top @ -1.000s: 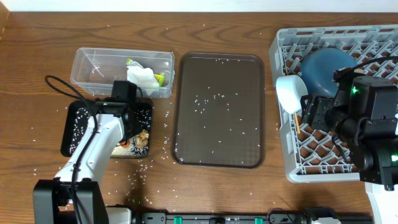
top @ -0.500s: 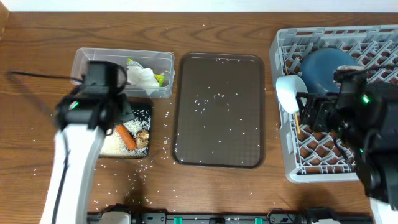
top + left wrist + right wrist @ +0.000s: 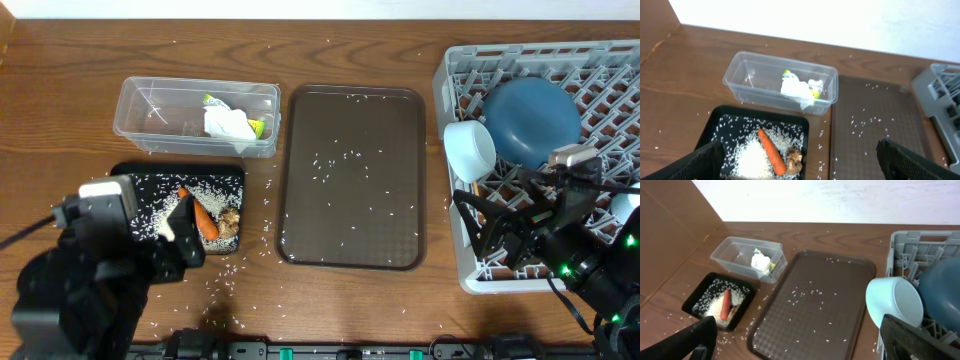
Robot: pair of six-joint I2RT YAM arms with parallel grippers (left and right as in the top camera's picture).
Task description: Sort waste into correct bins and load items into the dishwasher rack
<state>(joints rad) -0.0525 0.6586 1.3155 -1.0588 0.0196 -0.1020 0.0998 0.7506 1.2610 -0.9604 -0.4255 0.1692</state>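
The clear tub (image 3: 160, 110) holds the white napkin (image 3: 226, 124) with its yellow-green wrapper. The black tray (image 3: 135, 178) holds the carrot (image 3: 204, 217), the brown lump (image 3: 230, 220) and a rice pile (image 3: 750, 157). The grey rack (image 3: 455, 90) holds the blue bowl (image 3: 530, 120) and the white bowl (image 3: 470, 148) on its side. My left gripper (image 3: 800, 167) is open and empty, high above the black tray's near edge. My right gripper (image 3: 805, 347) is open and empty, raised over the rack's front left corner. Cups and chopsticks are not clearly seen.
The dark brown serving tray (image 3: 352, 175) lies in the middle with scattered rice grains on it. More grains are strewn on the wooden table around the black tray. My left arm (image 3: 90, 280) fills the front left, my right arm (image 3: 560, 250) the front right.
Both arms have risen. The left arm left the black tray, uncovering the carrot and lump. The right arm backed off from the bowls.
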